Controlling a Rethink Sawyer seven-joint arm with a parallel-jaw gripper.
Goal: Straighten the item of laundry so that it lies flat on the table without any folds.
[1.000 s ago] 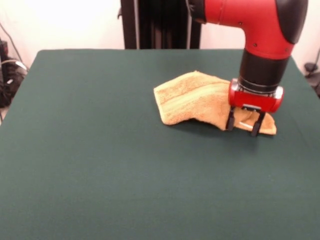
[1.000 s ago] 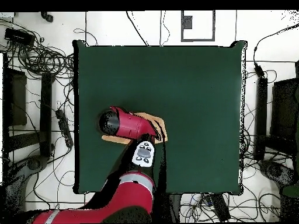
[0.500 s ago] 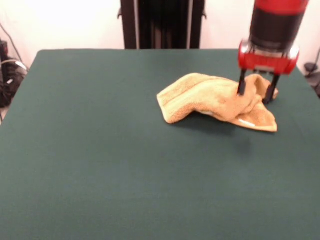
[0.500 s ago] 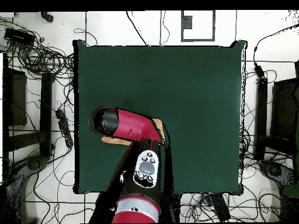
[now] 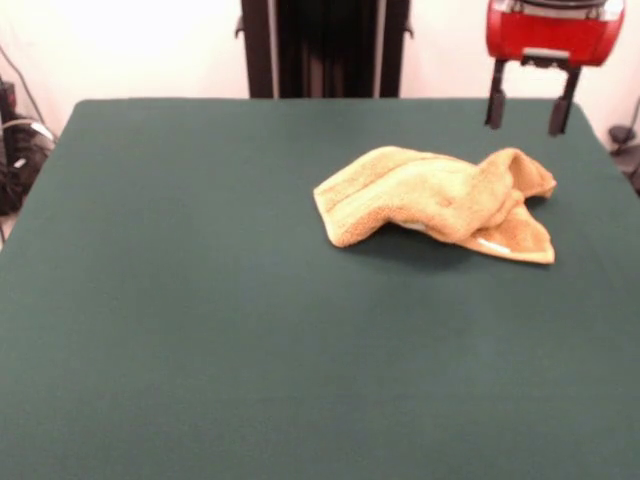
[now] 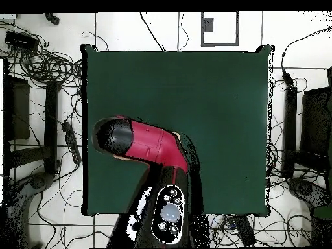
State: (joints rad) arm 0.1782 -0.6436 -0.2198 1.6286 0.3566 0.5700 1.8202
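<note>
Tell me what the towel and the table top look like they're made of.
Towel: looks like terry cloth, orange-tan with a nubby, looped, matte pile and a flatter woven band near its edge. Table: seems covered in dark green felt or similar fabric, since it looks matte, even and without shine.

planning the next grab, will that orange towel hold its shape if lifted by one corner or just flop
Likely floppy: the towel lies bunched in soft folds. Probably light, so the raised, open hand should lift it easily. Its terry surface may drag on the table rather than slide.

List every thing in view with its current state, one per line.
towel: crumpled, folded over itself, not flat.
gripper: open, empty, raised above the towel.
table: bears the towel towards one side.
</note>
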